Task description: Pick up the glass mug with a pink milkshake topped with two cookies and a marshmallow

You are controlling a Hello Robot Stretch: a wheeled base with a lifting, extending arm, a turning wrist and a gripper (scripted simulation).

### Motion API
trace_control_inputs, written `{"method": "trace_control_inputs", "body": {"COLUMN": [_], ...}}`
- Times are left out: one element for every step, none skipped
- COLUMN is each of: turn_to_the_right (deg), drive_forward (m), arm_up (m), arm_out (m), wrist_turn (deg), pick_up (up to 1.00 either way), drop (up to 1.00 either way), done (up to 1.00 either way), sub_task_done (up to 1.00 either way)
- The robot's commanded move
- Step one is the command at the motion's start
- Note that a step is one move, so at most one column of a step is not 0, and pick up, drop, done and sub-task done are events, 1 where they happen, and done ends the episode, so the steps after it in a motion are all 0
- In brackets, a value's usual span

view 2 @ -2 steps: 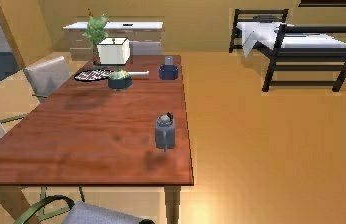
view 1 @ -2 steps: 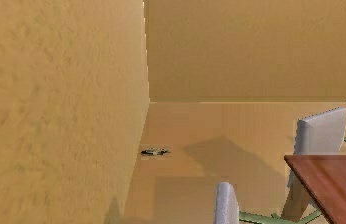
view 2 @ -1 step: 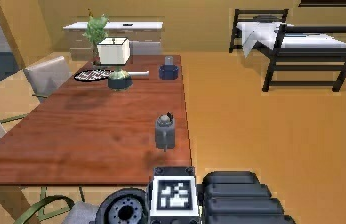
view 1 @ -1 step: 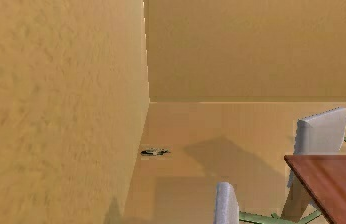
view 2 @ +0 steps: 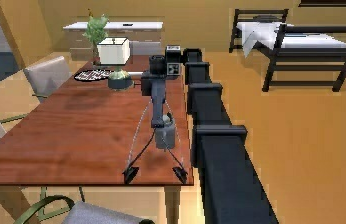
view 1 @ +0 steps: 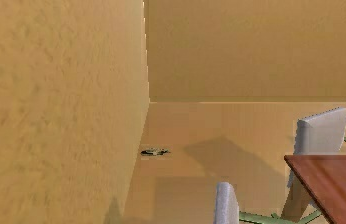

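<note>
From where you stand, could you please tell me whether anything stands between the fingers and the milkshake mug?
I cannot tell the mug among the small things at the far end of the table: a green-topped pot, a white lamp, a patterned plate. Between the fingers and those stands a small grey jar-like object.

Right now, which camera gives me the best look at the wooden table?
The arm side view: the wooden table spreads across its left half, top in plain sight, with a white lamp near the far end. The forward view catches one corner at its lower right, beside a grey chair.
</note>
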Motion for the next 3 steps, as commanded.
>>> {"method": "trace_control_inputs", "body": {"turn_to_the_right": [0.0, 0.0, 0.0], "drive_forward": [0.00, 0.00, 0.00], "arm_up": [0.00, 0.00, 0.00], "arm_out": [0.00, 0.00, 0.00], "wrist_turn": [45.0, 45.0, 45.0], "pick_up": [0.00, 0.00, 0.00], "drop": [0.00, 0.00, 0.00], "done": [0.00, 0.00, 0.00], "sub_task_done": [0.00, 0.00, 0.00]}}
